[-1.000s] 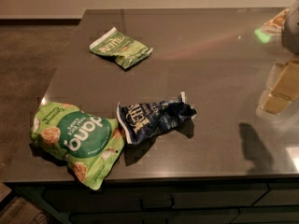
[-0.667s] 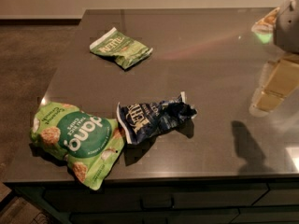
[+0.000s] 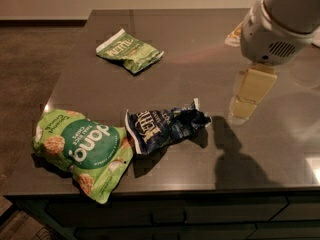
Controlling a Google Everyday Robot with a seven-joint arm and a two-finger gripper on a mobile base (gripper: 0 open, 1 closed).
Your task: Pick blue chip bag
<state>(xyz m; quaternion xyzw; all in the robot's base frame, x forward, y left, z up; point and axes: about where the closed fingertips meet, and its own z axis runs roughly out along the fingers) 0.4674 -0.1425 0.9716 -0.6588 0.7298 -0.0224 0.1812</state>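
The blue chip bag (image 3: 165, 125) lies crumpled near the front middle of the dark table (image 3: 190, 69), navy foil with white block lettering. My gripper (image 3: 248, 96) hangs from the white arm (image 3: 280, 21) at the upper right, its pale fingers pointing down. It is above the table, to the right of the blue bag and apart from it. Its shadow falls on the table just right of the bag.
A large bright-green "dang" bag (image 3: 80, 149) lies at the front left, its edge touching the blue bag. A small light-green bag (image 3: 129, 50) lies at the back left. A pale object (image 3: 233, 35) sits behind the arm. The table's front edge is close below the bags.
The arm and gripper have moved left and toward the blue bag, and the shadow has moved left with them. The bags have not moved.
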